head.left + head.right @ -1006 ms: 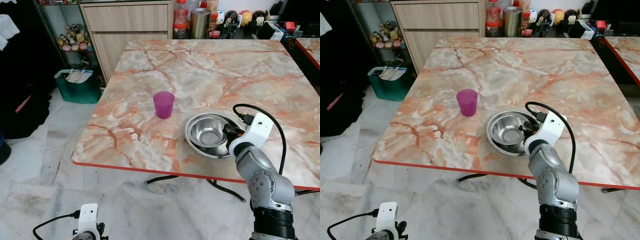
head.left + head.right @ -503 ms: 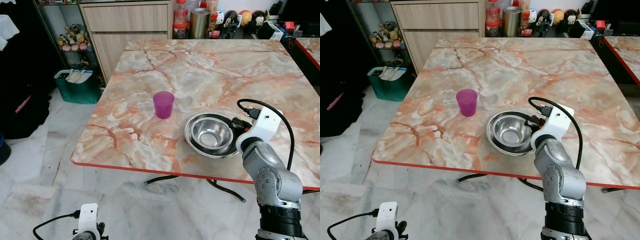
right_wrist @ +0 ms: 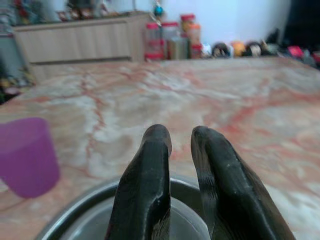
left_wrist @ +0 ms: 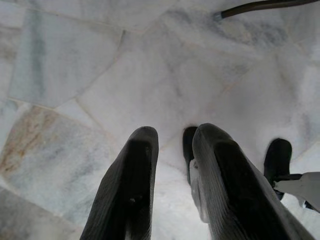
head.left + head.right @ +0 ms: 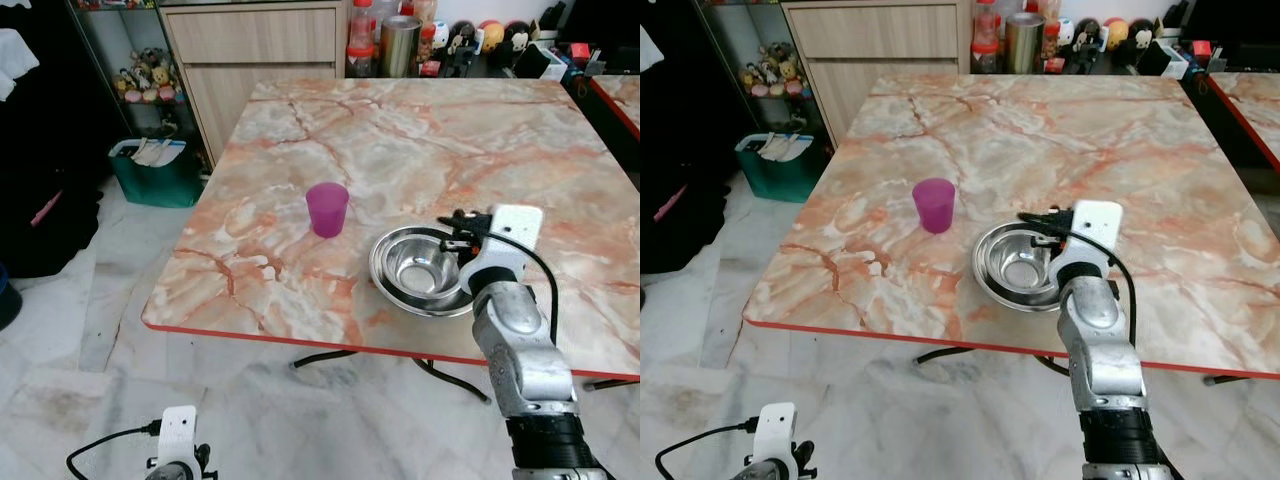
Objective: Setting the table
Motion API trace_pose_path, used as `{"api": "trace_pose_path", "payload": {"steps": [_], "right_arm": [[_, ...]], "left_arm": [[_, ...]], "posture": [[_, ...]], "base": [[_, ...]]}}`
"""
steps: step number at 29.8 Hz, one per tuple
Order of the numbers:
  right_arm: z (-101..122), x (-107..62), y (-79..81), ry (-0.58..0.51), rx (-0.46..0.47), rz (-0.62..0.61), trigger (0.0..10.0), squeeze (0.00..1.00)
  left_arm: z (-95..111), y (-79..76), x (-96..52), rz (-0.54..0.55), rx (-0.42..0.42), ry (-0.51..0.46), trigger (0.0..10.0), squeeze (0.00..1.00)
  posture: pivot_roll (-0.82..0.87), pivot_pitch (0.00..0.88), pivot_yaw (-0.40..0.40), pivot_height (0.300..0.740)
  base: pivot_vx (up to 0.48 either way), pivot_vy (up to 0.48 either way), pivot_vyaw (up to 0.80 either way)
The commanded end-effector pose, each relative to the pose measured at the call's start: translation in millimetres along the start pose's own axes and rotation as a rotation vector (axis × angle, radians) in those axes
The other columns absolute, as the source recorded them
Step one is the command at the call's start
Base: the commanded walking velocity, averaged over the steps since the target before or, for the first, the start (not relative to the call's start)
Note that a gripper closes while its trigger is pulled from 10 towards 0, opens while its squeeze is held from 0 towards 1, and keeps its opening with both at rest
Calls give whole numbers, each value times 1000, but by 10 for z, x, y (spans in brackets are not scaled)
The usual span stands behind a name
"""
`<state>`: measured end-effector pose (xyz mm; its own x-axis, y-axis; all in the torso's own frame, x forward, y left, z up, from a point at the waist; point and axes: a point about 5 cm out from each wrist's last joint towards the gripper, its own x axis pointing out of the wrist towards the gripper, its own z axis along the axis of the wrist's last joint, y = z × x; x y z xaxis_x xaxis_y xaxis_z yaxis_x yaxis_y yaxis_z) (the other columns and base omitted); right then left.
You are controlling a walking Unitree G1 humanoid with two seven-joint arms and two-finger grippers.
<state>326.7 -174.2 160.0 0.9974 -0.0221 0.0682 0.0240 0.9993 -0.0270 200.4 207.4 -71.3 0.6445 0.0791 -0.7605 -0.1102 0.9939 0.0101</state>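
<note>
Bowls: two nested steel bowls (image 5: 424,270) sat near the surface's (image 5: 420,150) front edge, right of centre.
Cup: a purple cup (image 5: 327,209) stood upright, just left of the bowls (apart from them).
Right end effector (image 5: 1033,217): hovered over the bowls' far rim, fingers nearly together, grasping nothing.
Left end effector (image 4: 172,150): hung low over the marble floor (image 4: 100,75), fingers slightly parted, empty.
</note>
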Motion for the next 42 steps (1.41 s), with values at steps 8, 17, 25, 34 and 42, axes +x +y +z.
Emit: {"api": "trace_pose_path", "payload": {"steps": [8,17,25,34,42], "right_arm": [[5,5,68,-121,-114,55,10000,0],[-47,11,104,-127,-104,62,10000,0],[-44,47,120,-137,-98,65,10000,0],[-97,22,206,-128,-77,72,10000,0],[-139,21,237,-113,-21,61,10000,0]], "left_arm": [[-65,36,-20,2,13,6,10000,0],[-52,167,-35,55,-50,-9,10000,0],[-39,176,-37,57,-51,-26,10000,0],[-35,205,-44,69,-55,-37,10000,0],[34,176,-29,63,-49,-63,10000,0]], "posture": [[-35,71,55,740],[-36,39,50,740],[-42,10,41,740],[-41,0,49,740],[-38,0,57,740]], "base": [[0,0,0],[0,0,0],[0,-339,0],[0,-377,0],[0,-437,0]]}}
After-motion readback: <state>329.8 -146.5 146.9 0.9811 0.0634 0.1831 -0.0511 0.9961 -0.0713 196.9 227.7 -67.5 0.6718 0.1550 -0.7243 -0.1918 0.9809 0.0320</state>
